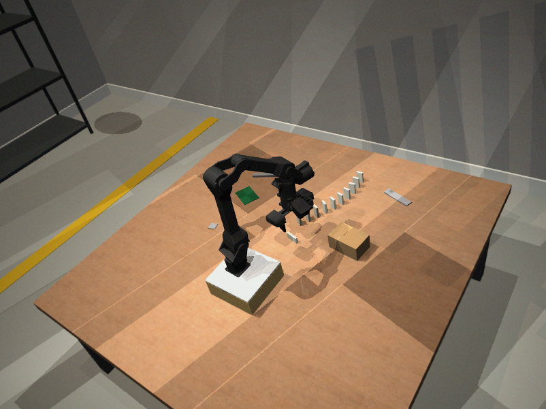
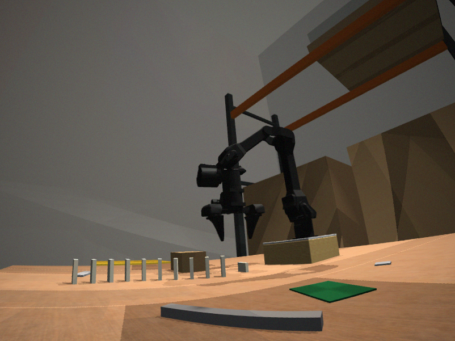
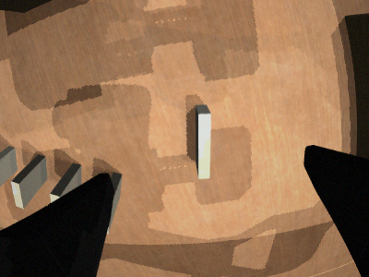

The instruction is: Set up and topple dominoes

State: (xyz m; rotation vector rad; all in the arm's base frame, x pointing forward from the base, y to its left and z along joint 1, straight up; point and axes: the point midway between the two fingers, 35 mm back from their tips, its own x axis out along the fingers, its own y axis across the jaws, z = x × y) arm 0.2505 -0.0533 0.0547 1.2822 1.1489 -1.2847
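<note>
My gripper [image 2: 236, 238] [image 3: 210, 171] is open and empty, its fingers wide apart. It hangs above a loose pale domino [image 1: 291, 237] [image 2: 243, 267] [image 3: 203, 143], which lies on its long narrow edge between the fingers as the wrist view sees it. Several pale dominoes stand upright in a curved row. The row's end domino nearest the robot base [image 1: 299, 221] [image 2: 223, 266] stands a short way from the loose one. One finger partly hides that end of the row in the wrist view. The far end domino [image 1: 359, 176] [image 2: 75, 271] also stands.
A cardboard box [image 1: 348, 240] [image 2: 188, 261] sits beside the row. A green square [image 1: 247, 195] [image 2: 329, 291] and a grey bar [image 2: 243, 318] lie on the other side. A flat grey strip [image 1: 397, 197] lies beyond the row, and a small grey tile [image 1: 212, 226] [image 2: 382, 263] near the base.
</note>
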